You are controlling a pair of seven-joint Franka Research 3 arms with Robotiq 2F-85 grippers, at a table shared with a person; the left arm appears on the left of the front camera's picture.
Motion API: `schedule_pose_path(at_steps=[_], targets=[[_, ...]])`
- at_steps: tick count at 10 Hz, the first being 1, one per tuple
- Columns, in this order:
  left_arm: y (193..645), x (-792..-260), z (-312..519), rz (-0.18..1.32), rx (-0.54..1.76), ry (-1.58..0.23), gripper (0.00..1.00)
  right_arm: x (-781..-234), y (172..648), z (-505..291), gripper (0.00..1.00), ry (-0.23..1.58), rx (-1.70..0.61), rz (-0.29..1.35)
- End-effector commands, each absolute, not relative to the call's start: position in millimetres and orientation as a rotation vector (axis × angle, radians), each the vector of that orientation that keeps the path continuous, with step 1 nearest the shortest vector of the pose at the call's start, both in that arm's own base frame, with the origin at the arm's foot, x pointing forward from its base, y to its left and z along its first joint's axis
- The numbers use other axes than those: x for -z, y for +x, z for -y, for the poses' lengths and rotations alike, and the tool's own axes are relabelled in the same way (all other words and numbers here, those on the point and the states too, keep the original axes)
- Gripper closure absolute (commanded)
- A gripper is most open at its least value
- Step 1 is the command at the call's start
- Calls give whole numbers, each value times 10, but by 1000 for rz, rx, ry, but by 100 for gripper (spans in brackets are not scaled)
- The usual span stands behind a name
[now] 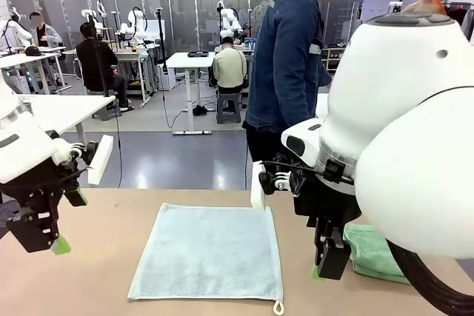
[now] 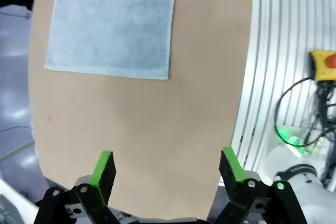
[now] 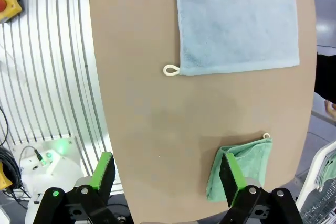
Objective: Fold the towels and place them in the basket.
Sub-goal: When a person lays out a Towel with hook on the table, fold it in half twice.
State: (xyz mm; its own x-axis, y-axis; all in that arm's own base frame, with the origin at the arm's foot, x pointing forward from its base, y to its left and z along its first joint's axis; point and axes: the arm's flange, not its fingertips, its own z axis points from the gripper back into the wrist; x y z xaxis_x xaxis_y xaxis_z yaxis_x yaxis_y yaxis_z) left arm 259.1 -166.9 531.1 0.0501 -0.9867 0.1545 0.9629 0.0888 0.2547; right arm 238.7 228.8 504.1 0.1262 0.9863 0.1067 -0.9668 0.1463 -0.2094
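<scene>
The tan table point(image 1: 96, 271) carries both towels. A person point(image 1: 285, 72) stands at its far side, side-on, hands not on the work.

The pale grey-blue towel point(image 1: 207, 253) lies spread flat in the middle of the table, one edge square to the robot's side. From the front it looks close to square, so I cannot tell which way its long axis runs. It sits between the two arms and ahead of both sets of fingers.

The mint green towel point(image 3: 247, 156) lies bunched or loosely folded at the table's right end, near the edge and well apart from the grey-blue one.

The right gripper point(image 3: 168, 170) hangs above the table with its green pads spread wide, gripping nothing. The green towel is just beside one finger and partly hidden behind it. This arm is also the nearer one to the grey-blue towel's right edge.

The left gripper point(image 2: 167, 165) is likewise spread open and empty over bare table. The grey-blue towel's left edge is farther from it.

A white hanging loop point(image 3: 170, 70) juts from the grey-blue towel's near right corner, and a smaller loop point(image 3: 266, 136) sits on a corner of the green towel. I can read no brand or print on either towel.
</scene>
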Motion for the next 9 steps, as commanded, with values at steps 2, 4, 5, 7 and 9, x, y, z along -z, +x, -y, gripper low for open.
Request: schedule_pose_path(at_steps=[2,4,5,7,9], targets=[[2582,-5325,1652,326,1479,79,0,-5036,2376,-2294,0,-97,-1434,238],[2582,-5325,1652,326,1479,79,0,-5036,2376,-2294,0,-97,-1434,238],[2597,-5317,1651,323,1486,82,0,-5036,2376,-2294,0,-97,-1434,238],[2852,-4964,1866,209,1532,63,0,-4818,2471,-2467,0,-181,-1449,200],[2932,-4674,2013,238,1540,49,0,-4544,2571,-2613,0,-161,-1482,160]])
